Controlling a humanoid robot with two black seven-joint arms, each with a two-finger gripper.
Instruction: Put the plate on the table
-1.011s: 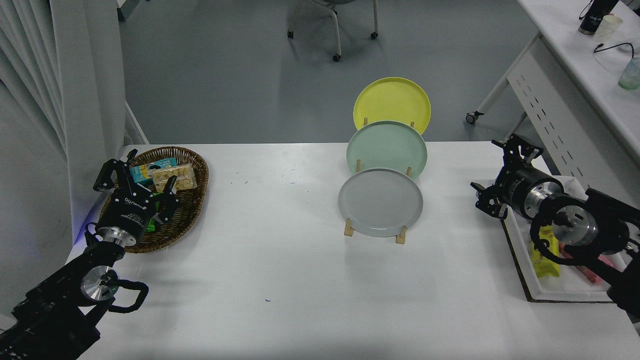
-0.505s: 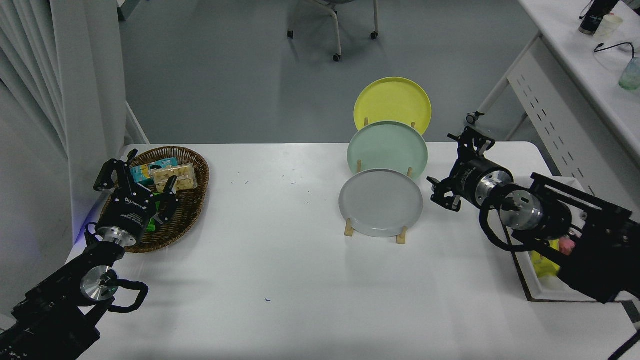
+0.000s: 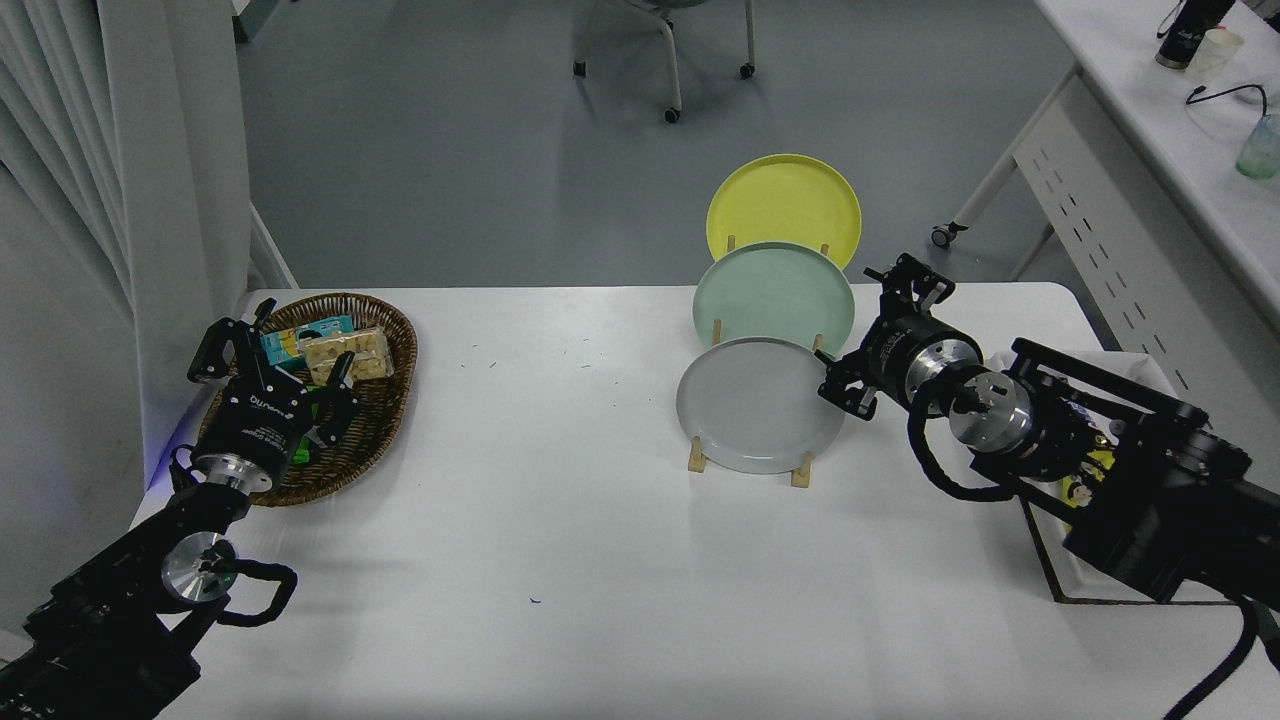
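Note:
The light grey plate (image 3: 760, 404) stands tilted on edge in the front slot of a wooden rack (image 3: 801, 470) on the white table (image 3: 560, 540). A mint green plate (image 3: 775, 295) and a yellow plate (image 3: 784, 208) stand behind it in the same rack. My right gripper (image 3: 872, 332) is open and empty, right beside the grey plate's right rim, its lower finger almost at the rim. My left gripper (image 3: 272, 358) is open and parked at the lower left, over a wicker basket.
A wicker basket (image 3: 385, 400) with snack packs sits at the table's left. A white tray (image 3: 1050, 560) with packets lies at the right, under my right arm. A white side desk (image 3: 1170, 150) stands at the far right, a wheeled chair (image 3: 670, 60) beyond the table.
My right arm has swung left from over the white tray to the grey plate's right rim, gripper still open. The plates and the left arm have not moved.

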